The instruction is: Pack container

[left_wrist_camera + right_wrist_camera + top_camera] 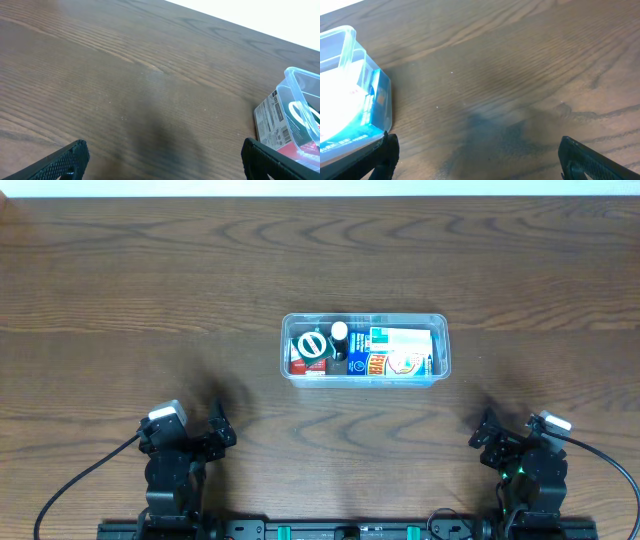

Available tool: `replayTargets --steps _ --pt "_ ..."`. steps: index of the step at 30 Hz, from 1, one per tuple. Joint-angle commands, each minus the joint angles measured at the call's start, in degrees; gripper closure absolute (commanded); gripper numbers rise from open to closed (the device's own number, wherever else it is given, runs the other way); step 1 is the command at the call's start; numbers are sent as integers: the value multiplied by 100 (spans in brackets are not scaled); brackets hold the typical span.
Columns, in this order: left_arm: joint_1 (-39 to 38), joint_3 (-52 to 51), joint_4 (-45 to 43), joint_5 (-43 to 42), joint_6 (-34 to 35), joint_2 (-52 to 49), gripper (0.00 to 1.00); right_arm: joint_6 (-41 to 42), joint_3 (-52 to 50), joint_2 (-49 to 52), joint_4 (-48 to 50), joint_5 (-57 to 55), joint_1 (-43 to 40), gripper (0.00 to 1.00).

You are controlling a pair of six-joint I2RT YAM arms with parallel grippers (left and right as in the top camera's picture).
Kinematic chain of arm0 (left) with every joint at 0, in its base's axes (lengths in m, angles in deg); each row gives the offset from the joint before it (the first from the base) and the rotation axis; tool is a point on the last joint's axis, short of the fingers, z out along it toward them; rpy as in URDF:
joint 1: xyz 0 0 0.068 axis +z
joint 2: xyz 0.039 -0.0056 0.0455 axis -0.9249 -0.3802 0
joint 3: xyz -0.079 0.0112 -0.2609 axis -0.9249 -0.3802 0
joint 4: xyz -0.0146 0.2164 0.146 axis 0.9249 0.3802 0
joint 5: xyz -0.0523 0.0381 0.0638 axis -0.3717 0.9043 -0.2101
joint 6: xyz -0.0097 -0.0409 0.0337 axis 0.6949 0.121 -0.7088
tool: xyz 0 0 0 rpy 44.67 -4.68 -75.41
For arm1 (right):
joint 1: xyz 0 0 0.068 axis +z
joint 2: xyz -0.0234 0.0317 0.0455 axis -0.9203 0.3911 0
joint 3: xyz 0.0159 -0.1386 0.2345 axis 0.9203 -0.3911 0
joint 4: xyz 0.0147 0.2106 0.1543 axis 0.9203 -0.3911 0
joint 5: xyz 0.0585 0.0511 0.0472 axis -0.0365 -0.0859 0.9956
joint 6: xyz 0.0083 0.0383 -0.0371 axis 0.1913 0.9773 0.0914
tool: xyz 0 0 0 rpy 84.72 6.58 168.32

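Left gripper (221, 427) is sitting at the near edge of the table, left side. Its fingers (70, 161) are standing wide apart with nothing between them. Right gripper (483, 434) is sitting at the near edge, right side. Its fingers (587, 161) are likewise spread and holding nothing. A black cable (80, 480) is trailing off from each wrist camera.

Dark wood-grain table (150, 280) is showing bare under both wrist cameras.

Farther out, the container (364, 317) is standing upright near the table centre, well apart from both grippers and roughly midway between them from side to side. Its contents:
- A red box (300, 366) is lying at the left end, with a green-and-white ring (313, 345) on top.
- A white-capped small bottle (339, 333) is sitting just beside the ring.
- A blue-and-white carton (405, 350) is filling the right half.

From the left wrist, a barcoded box side (272, 122) is showing through the clear wall.
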Motion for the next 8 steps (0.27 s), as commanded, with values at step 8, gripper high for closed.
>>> replayTargets --steps 8 --pt "28 -111 -4 7 -92 31 2 -83 -22 -37 7 -20 -4 1"
